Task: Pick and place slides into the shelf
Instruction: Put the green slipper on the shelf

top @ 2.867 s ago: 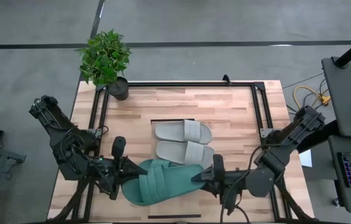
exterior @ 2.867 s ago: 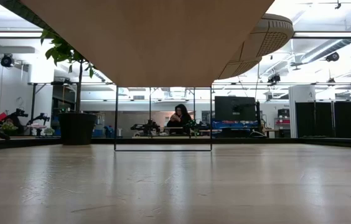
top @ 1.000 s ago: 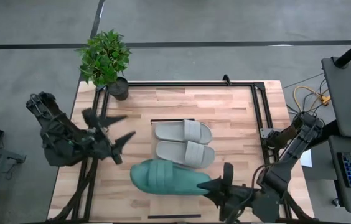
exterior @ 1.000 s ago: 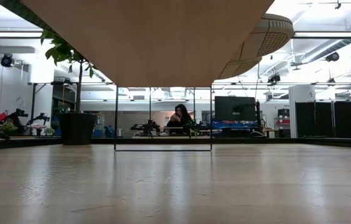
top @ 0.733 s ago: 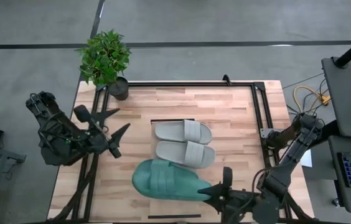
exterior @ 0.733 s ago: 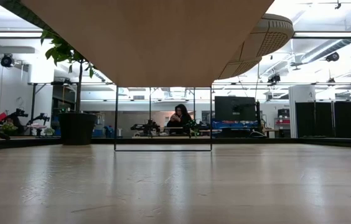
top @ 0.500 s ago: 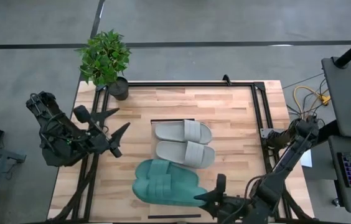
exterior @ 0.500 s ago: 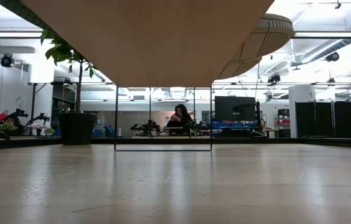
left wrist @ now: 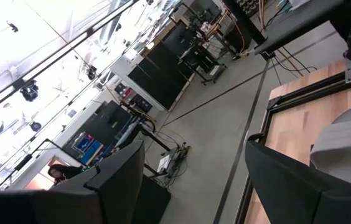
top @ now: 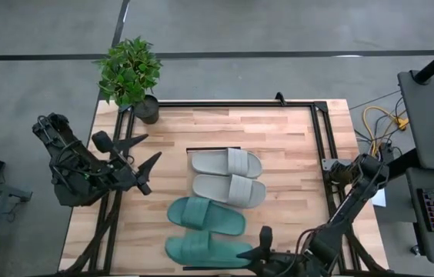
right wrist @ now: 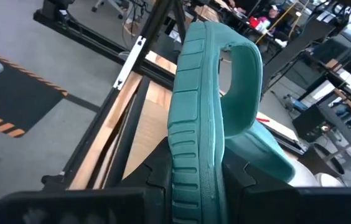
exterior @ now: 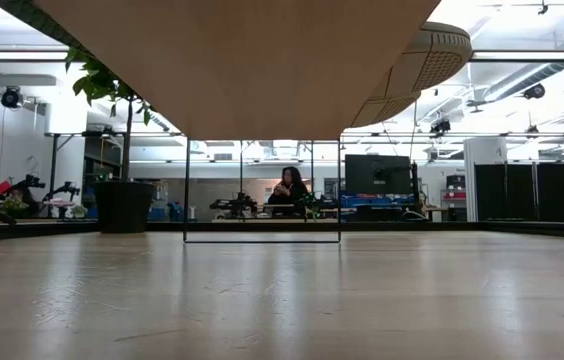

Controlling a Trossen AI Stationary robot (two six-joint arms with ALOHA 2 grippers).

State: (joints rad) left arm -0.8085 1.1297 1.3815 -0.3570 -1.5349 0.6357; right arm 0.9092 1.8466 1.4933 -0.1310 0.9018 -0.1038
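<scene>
Butcher-block tabletop (top: 294, 146) under four slides; right pincer (top: 254, 251) clamped on teal slide (top: 205, 249), left pincer (top: 138, 161) apart.

A robotics lab or open workshop hall: a butcher-block worktop (top: 294, 146) stands on grey concrete floor (top: 240, 77), with rows of dark monitors (exterior: 377, 175), cabled equipment racks (left wrist: 175, 56), ceiling lights, and a person (exterior: 288, 187) seated at a distant desk.

The two teal slides were stacked before; now one teal slide (top: 205, 215) lies alone, and the right tool (top: 254, 253) has pulled the other teal slide (top: 201, 251) toward the worktop's near edge.
</scene>
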